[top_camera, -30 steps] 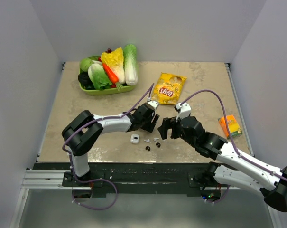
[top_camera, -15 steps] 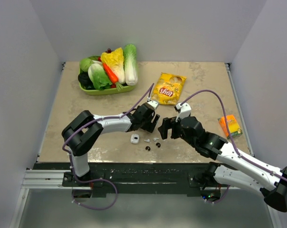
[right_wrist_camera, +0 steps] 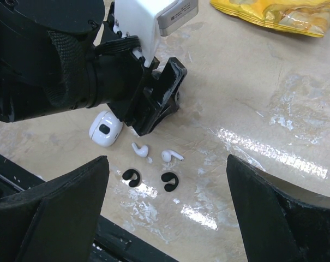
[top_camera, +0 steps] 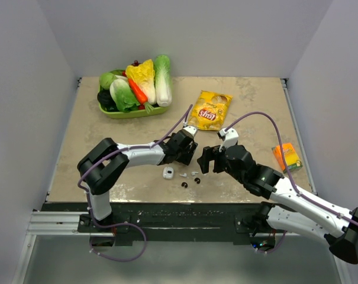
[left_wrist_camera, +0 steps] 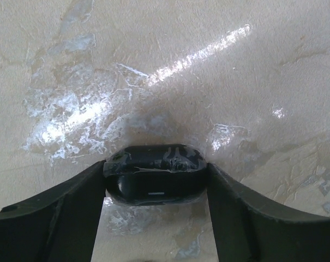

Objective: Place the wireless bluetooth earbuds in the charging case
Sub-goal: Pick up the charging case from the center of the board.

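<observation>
Left pincer tighter on black case

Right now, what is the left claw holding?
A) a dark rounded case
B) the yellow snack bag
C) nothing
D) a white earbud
A: in the left wrist view, the left claw has its two fingers pressed against opposite sides of a dark rounded case.
</observation>
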`<action>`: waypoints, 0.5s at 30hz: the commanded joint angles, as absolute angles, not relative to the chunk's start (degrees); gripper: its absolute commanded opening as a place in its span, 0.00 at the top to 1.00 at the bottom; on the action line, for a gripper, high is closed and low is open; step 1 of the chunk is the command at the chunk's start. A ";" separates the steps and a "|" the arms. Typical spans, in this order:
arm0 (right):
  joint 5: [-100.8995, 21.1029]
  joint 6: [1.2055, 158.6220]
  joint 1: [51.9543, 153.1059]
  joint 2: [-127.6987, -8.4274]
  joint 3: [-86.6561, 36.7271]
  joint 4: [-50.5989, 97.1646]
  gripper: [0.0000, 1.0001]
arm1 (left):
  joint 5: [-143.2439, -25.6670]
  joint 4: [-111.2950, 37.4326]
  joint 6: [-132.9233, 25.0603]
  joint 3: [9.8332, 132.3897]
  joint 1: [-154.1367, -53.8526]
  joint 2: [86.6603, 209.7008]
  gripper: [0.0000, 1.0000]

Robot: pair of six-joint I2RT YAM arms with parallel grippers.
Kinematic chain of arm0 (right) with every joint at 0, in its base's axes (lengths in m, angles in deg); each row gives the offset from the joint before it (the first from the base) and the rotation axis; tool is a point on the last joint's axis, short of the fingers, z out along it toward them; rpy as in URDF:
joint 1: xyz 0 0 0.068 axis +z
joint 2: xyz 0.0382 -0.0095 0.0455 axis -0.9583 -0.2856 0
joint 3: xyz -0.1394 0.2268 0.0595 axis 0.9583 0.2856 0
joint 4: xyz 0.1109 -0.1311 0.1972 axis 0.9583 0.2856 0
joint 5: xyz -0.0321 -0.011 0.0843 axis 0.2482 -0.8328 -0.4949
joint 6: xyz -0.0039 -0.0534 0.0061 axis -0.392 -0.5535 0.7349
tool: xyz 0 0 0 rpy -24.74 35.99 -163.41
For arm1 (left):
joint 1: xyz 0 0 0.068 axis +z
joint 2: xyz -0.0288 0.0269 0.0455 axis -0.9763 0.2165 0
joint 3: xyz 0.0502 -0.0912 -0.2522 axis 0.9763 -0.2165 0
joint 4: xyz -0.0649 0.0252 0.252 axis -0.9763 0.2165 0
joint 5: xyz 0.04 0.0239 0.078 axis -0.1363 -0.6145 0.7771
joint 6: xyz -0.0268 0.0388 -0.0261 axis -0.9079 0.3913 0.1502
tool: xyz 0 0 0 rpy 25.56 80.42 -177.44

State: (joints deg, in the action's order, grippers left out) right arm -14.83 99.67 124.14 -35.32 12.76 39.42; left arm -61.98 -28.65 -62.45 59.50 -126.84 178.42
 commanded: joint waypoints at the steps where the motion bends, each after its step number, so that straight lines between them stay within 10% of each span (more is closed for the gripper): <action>1: -13.71 100.17 124.38 -34.36 11.47 39.12 0.08 | -62.48 -27.00 -63.71 58.97 -127.33 180.00 0.40; 15: -7.55 103.16 124.38 -38.39 2.07 42.73 0.05 | -63.88 -57.12 -59.23 34.41 -127.42 150.67 0.93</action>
